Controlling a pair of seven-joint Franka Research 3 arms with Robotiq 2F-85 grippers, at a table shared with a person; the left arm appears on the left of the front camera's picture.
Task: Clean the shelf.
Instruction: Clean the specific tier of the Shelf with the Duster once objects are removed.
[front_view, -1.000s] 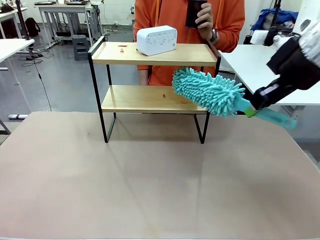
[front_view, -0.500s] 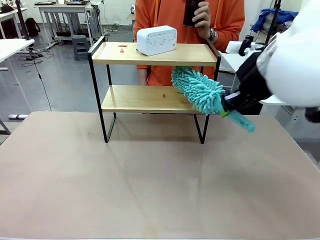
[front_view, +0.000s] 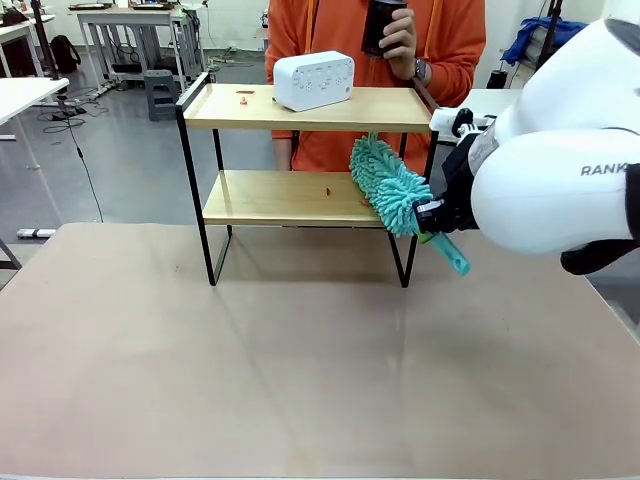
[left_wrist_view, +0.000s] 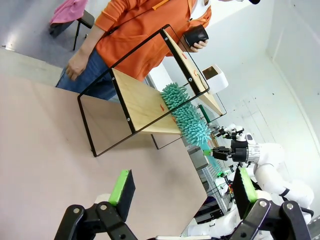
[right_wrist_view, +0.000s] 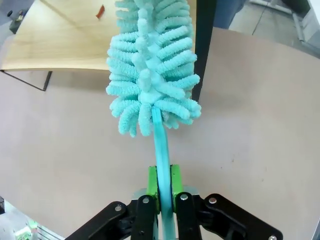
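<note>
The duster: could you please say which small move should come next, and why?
Probably sweep the duster leftward along the lower board of the shelf: the right gripper is shut on its handle, its head is at the board's right end, and a red scrap lies just left of it.

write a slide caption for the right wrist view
Right pincer grips the teal duster by its handle, fluffy head at the lower board of the shelf

Brown counter (front_view: 300, 380), two-tier shelf (front_view: 197, 180) standing near its far edge, white box (front_view: 314, 80) and red scrap (front_view: 243, 98) on top board (front_view: 385, 105), second red scrap (front_view: 326, 191) on lower board (front_view: 260, 200)
</note>
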